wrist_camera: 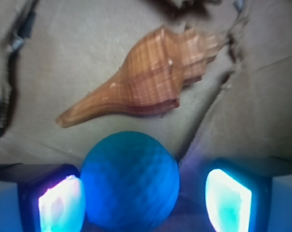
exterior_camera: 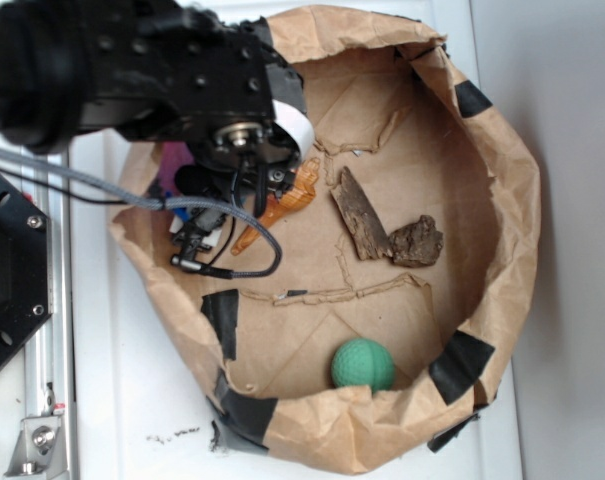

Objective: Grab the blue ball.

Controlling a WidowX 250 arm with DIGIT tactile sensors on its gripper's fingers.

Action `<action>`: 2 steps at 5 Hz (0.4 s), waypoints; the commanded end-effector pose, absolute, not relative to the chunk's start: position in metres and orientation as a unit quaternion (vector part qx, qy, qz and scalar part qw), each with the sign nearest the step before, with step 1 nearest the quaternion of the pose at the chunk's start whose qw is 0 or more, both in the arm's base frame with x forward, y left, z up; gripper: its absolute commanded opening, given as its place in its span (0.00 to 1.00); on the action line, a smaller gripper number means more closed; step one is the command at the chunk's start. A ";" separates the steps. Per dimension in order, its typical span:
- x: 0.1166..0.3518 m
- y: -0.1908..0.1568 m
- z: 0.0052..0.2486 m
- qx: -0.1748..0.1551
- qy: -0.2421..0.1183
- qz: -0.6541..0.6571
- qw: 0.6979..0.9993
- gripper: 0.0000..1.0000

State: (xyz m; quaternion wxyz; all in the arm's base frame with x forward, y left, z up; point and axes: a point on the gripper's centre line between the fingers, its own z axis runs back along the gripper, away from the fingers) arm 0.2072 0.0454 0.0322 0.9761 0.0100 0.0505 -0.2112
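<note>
From the wrist view I see the blue ball (wrist_camera: 130, 181) sitting between my claw (wrist_camera: 145, 200) fingers, the left pad (wrist_camera: 61, 203) close to its side and the right pad (wrist_camera: 228, 200) standing off with a gap. The claw is apart, not pressing on the ball; I cannot tell whether the left pad touches it. The ball rests on the brown paper floor of a bag (exterior_camera: 502, 290) with rolled-down walls, which sits on the white bench (exterior_camera: 132, 400).

Just beyond the ball lies an orange-brown shell (wrist_camera: 150, 82), long and pointed, tip toward the left of the wrist view, near the ball but apart from it. In the exterior view the arm covers the ball, and most of the shell shows past the claw (exterior_camera: 197, 240). Two bark pieces (exterior_camera: 382, 230) lie toward the middle of the bag, well apart from the claw. A green ball (exterior_camera: 362, 364) sits by the near wall, far from the blue one. A black cable (exterior_camera: 237, 250) loops down beside the claw. Black tape patches (exterior_camera: 462, 362) mark the bag's walls.
</note>
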 end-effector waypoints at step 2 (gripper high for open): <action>0.199 0.038 0.009 0.005 0.044 -0.187 0.981 1.00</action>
